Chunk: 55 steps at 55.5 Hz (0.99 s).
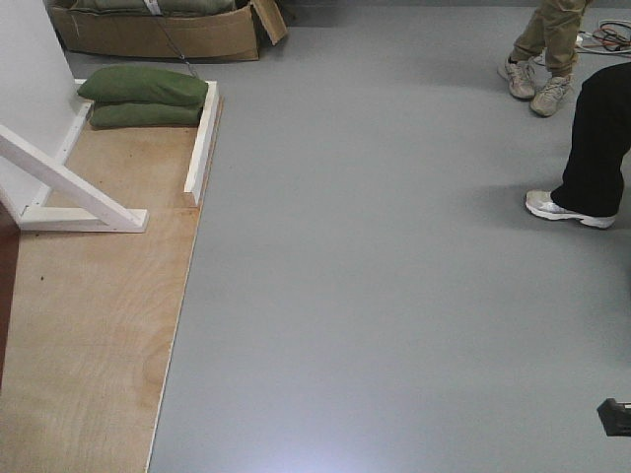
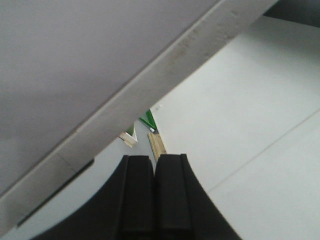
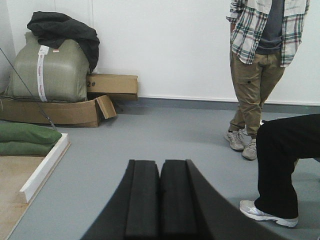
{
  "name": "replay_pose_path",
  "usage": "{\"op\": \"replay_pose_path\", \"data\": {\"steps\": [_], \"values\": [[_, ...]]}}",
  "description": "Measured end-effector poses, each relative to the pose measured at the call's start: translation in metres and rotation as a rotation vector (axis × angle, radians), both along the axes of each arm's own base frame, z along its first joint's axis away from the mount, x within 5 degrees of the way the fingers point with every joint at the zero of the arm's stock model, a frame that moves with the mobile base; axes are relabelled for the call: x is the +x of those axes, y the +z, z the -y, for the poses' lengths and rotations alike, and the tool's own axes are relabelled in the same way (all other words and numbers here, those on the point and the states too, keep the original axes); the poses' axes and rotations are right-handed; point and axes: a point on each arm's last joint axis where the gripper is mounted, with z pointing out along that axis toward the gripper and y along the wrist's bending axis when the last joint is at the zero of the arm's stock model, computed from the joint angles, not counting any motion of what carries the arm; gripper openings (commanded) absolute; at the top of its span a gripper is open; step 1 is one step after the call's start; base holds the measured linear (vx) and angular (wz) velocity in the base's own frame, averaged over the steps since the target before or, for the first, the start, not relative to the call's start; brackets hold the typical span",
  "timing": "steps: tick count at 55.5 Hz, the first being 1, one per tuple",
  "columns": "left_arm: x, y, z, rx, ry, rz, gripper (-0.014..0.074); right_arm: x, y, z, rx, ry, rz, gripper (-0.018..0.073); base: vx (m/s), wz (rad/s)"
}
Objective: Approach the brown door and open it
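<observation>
Apparently door edge, front view only

Grey floor open ahead; sandbags, white frame left; khaki legs, black-trousered leg right.

Grey floor. Plywood platform, left. White timber frame on platform. Two green sandbags, stacked, far left. Cardboard box beyond. Far right: khaki-trousered legs, black-trousered leg.
</observation>
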Motion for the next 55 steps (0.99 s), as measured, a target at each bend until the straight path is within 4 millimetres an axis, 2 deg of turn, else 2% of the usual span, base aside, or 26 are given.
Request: {"op": "replay_pose_path", "data": {"steps": [8,22,40,55], "values": [[0.018,-0.003,0.002,0.000,-0.115,-0.028,-0.0003,0.000,0.000,0.000,0.000,0.000,0.000,0.0000,0.00,0.00],[0.026,0.002,0.009,0.015,-0.191,-0.043,-0.0003,0.000,0.000,0.000,0.000,0.000,0.000,0.0000,0.00,0.00],[0.030,0.034,0.042,0.098,-0.309,-0.062,-0.0003,0.000,0.000,0.000,0.000,0.000,0.000,0.0000,0.00,0.00],[0.048,0.037,0.063,0.112,-0.569,-0.118,-0.0003,0.000,0.000,0.000,0.000,0.000,0.000,0.0000,0.00,0.00]]}}
